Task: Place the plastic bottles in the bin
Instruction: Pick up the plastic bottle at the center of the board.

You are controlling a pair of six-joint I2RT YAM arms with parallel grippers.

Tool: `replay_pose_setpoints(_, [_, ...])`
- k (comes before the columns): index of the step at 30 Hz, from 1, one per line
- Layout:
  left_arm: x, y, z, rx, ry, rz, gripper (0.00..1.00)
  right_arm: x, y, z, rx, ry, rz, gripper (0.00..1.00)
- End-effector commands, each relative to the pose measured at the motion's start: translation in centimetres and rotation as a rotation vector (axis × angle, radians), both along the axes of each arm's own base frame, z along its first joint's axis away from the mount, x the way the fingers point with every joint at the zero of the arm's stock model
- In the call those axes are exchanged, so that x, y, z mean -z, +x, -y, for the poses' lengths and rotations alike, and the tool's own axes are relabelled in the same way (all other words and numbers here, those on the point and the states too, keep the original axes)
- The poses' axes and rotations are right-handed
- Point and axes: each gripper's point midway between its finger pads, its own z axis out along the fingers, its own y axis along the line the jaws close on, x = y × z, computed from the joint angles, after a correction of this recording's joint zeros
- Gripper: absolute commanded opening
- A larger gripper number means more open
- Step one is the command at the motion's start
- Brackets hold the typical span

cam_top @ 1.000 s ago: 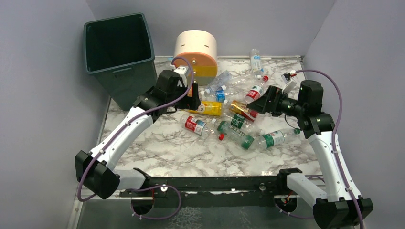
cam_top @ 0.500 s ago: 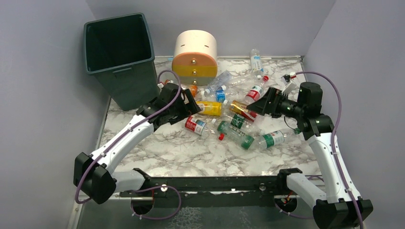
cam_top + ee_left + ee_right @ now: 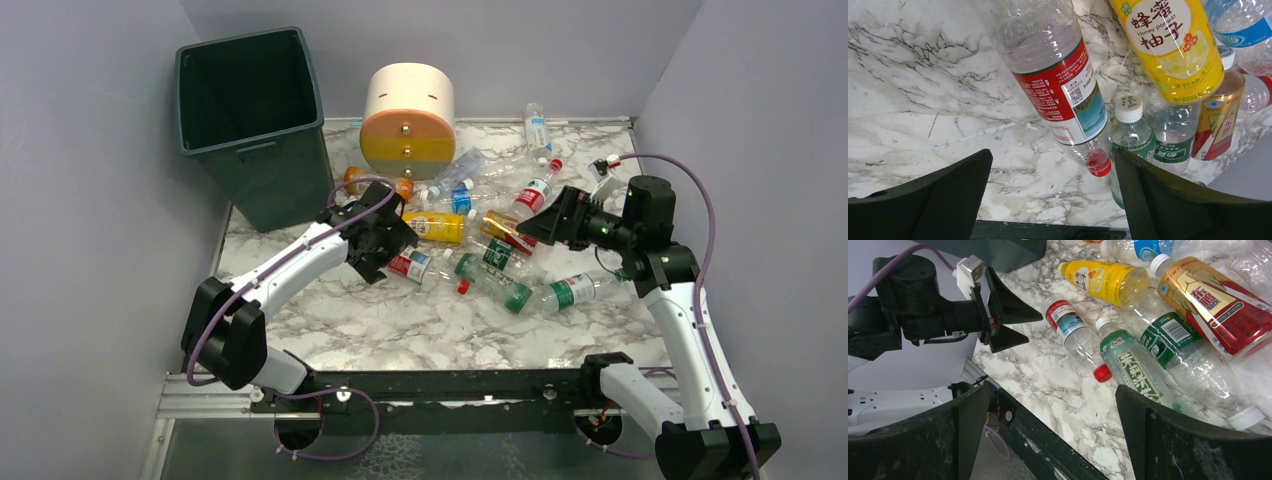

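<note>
Several plastic bottles lie in a heap mid-table. My left gripper point(image 3: 392, 248) hangs open just above a clear bottle with a red label and red cap point(image 3: 415, 265) point(image 3: 1063, 90). That bottle lies ahead of the left gripper point(image 3: 1053, 195), with only its cap end reaching between the fingers. A yellow bottle point(image 3: 1173, 45) and a green-label bottle point(image 3: 1130, 130) lie beside it. My right gripper point(image 3: 535, 222) point(image 3: 1053, 430) is open and empty above the heap's right side, over an amber bottle point(image 3: 1218, 305) and a green bottle point(image 3: 1133, 367). The bin point(image 3: 250, 110) stands at the back left.
A round cream, orange and yellow drawer unit point(image 3: 408, 115) stands at the back, right of the bin. An orange bottle point(image 3: 375, 183) lies in front of it. One clear bottle point(image 3: 536, 128) lies alone near the back wall. A black rail point(image 3: 440, 385) runs along the near edge.
My left arm has swung down and toward the front, away from the drawer unit, to above the red-label bottle. The orange bottle by the drawer unit now shows. The right arm has barely moved.
</note>
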Motion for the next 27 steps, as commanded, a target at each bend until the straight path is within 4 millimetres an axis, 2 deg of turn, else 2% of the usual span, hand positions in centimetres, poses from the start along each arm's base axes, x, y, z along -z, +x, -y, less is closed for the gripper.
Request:
replay_pose_setpoints(1, [0.6, 0.0, -0.6, -0.165, 0.008, -0.049, 0.99, -0.5, -0.2, -0.2, -0.015, 0.017, 0.029, 0.99])
replay_pose_setpoints(12, [4.6, 0.3, 0.0, -0.237, 0.031, -0.136, 0.99, -0.2, -0.4, -0.3, -0.019, 0.022, 0.026, 0.99])
replay_pose_setpoints(21, [6.9, 1.0, 0.2, -0.230, 0.083, -0.159, 0.99, -0.5, -0.7, -0.2, -0.020, 0.019, 0.036, 0.99])
replay_pose_setpoints(24, [7.4, 0.8, 0.1, -0.222, 0.098, -0.168, 0.95, -0.5, -0.7, -0.2, -0.020, 0.019, 0.035, 0.99])
replay_pose_setpoints(27, [7.7, 0.5, -0.3, -0.220, 0.113, -0.165, 0.88, -0.6, -0.6, -0.3, -0.022, 0.021, 0.036, 0.99])
